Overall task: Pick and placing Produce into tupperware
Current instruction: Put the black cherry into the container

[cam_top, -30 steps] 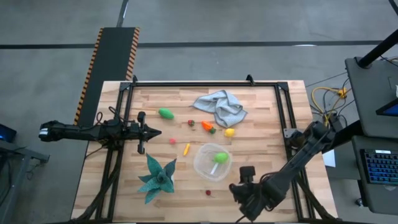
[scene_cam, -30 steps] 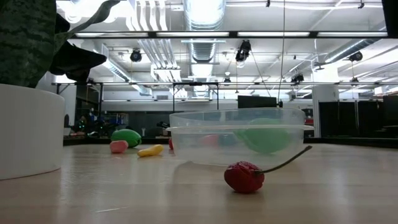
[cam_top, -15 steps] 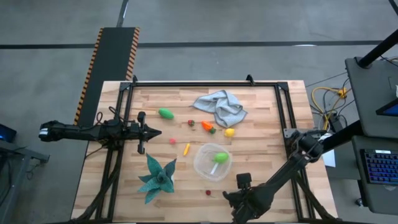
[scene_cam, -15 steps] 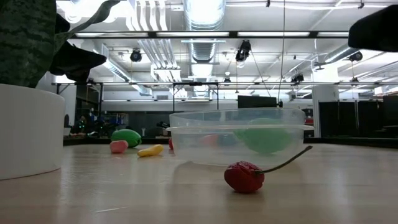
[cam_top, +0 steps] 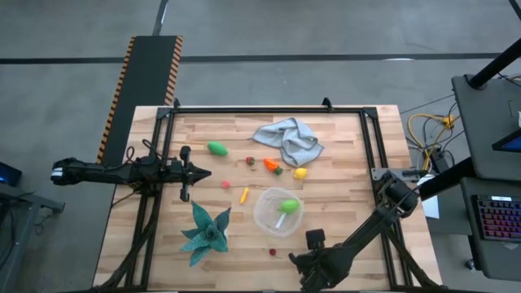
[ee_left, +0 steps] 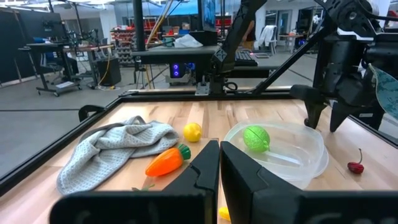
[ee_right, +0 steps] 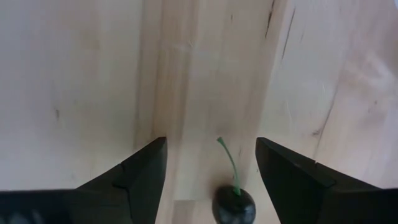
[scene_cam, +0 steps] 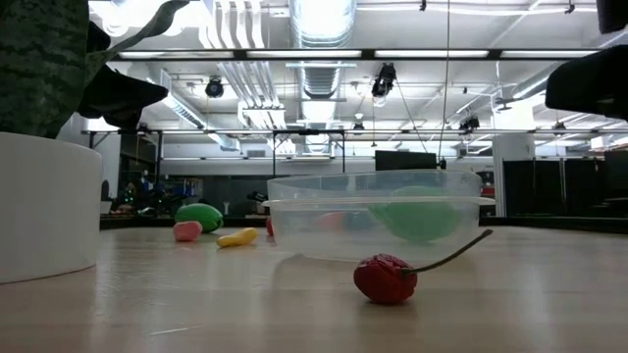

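A red cherry [scene_cam: 386, 278] with a green stem is found lying on the wooden table [cam_top: 342, 171], just beside the tupperware [cam_top: 278, 212], in which a green piece [cam_top: 289, 205] is held. The right gripper [ee_right: 211, 171] is positioned above the cherry, fingers spread apart, nothing gripped. The left gripper [cam_top: 203, 172] is kept at the table's left side, fingers pressed together, empty.

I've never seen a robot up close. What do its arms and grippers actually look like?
Both arms are dark, slender and jointed. The left gripper ends in two flat black fingers with angular, tapered tips. The right gripper has two matching dark, wedge-shaped fingers. The left arm's far end carries a pale cap.
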Action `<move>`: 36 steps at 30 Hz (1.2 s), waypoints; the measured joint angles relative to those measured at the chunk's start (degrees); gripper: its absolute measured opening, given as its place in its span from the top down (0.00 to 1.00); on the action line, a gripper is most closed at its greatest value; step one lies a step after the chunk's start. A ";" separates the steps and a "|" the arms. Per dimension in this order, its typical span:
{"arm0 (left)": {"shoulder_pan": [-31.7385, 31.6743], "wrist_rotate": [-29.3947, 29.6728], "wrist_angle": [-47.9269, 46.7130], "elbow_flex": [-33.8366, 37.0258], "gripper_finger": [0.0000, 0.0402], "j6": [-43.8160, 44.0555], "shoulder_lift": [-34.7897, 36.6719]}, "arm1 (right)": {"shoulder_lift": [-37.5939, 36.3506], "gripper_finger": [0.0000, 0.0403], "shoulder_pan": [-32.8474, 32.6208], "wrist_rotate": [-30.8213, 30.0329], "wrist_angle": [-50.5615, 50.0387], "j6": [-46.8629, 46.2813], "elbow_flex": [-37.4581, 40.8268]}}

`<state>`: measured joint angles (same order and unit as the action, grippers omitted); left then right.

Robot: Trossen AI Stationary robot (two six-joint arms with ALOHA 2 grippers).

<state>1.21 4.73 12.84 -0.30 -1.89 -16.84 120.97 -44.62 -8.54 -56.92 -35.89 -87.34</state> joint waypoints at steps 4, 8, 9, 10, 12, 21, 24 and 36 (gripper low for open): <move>-0.01 -0.01 -0.06 0.00 1.00 0.01 0.02 | -0.26 0.42 0.06 -0.04 0.50 0.25 1.10; -0.02 0.00 -0.11 0.00 1.00 0.02 0.00 | -0.44 0.42 0.11 -0.04 0.83 0.34 2.12; 0.00 0.00 -0.11 0.00 1.00 0.02 0.00 | -0.48 0.42 0.11 -0.04 0.90 0.34 2.36; 0.00 -0.01 -0.11 0.00 1.00 0.02 0.00 | -0.53 0.42 0.11 -0.04 1.00 0.34 2.65; -0.02 0.00 -0.10 0.00 1.00 0.02 0.00 | -0.59 0.42 0.11 -0.05 1.04 0.34 3.03; 0.00 0.00 -0.04 0.00 1.00 0.02 0.00 | -0.51 0.42 0.13 -0.07 0.54 2.39 3.36; -0.01 -0.01 -0.04 0.00 1.00 0.02 0.00 | -0.48 0.42 0.17 -0.07 0.48 2.62 3.66; -0.02 0.00 -0.06 0.00 1.00 0.02 -0.13 | -0.42 0.53 0.13 0.17 0.58 1.41 3.77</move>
<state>1.19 4.73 12.78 -0.30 -1.87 -16.97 120.55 -44.49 -8.36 -56.34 -34.48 -83.57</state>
